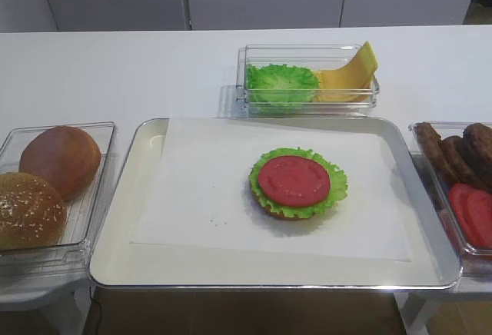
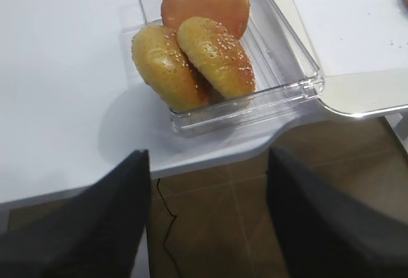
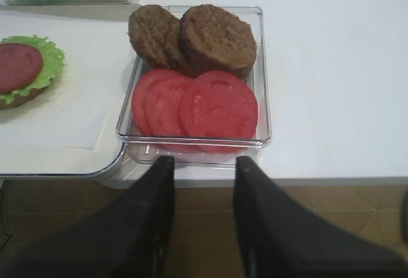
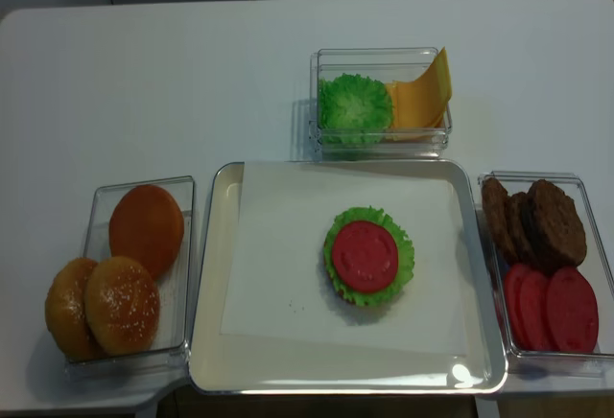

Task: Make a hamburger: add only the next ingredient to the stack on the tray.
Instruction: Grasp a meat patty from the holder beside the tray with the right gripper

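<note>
The stack (image 1: 296,183) of bun base, frilly lettuce and a tomato slice lies on the paper lining of the cream tray (image 1: 115,231), right of its centre; it also shows from above, the stack (image 4: 367,255) on the tray (image 4: 206,284). Dark-brown meat patties (image 3: 217,39) lean together at the far end of a clear box right of the tray, with tomato slices (image 3: 197,106) in front of them. My right gripper (image 3: 203,163) hovers open and empty just off the table edge before that box. My left gripper (image 2: 209,157) is open and empty off the front edge. Neither gripper shows in the high views.
A clear box (image 2: 299,67) with three buns (image 2: 204,42) stands left of the tray. Behind the tray, another clear box (image 1: 307,108) holds lettuce (image 1: 280,81) and cheese slices (image 1: 350,74). Brown floor lies below the table's front edge (image 3: 319,179).
</note>
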